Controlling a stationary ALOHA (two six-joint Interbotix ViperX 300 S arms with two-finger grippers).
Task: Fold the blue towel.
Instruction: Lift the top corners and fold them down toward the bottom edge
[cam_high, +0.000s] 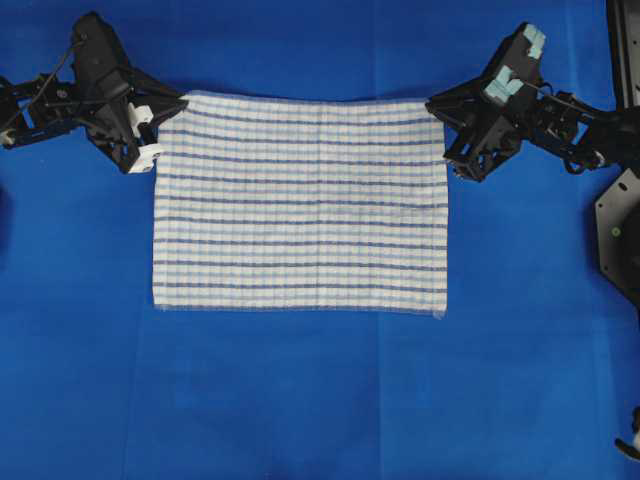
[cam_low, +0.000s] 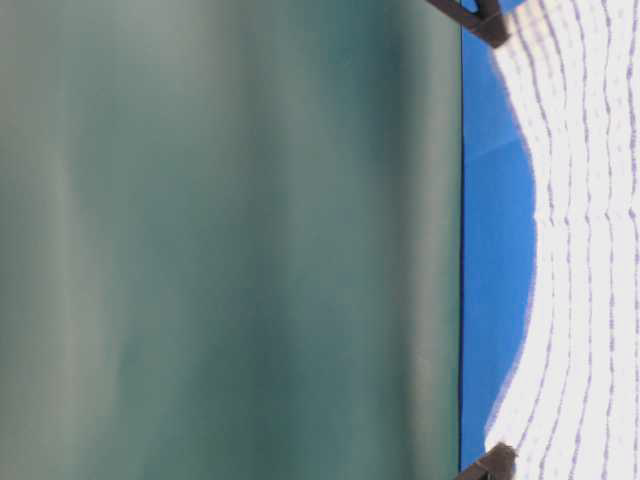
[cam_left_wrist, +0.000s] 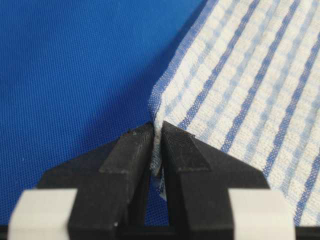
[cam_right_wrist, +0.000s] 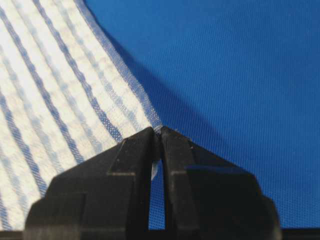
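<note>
1. Where it lies on the blue-covered table (cam_high: 300, 400), the blue-striped white towel (cam_high: 300, 205) is spread out flat as one rectangle, its long sides running left to right, in the far half of the overhead view.
2. Its far left corner sits pinched in the left claw (cam_high: 158, 128), which is closed on the cloth; the left wrist view shows the corner (cam_left_wrist: 156, 117) drawn up into a peak between the two black fingers (cam_left_wrist: 131, 150).
3. Its far right corner is clamped in the same way by the right claw (cam_high: 440, 108), closed on the cloth, with the tip of the corner (cam_right_wrist: 157, 127) caught between the fingers (cam_right_wrist: 137, 150).
4. The two near corners lie loose on the table, well apart from either claw.
5. In the table-level view the far edge (cam_low: 530, 250) sags between the two held corners.
6. A dark mounting plate (cam_high: 620, 230) stands at the right edge of the table.
</note>
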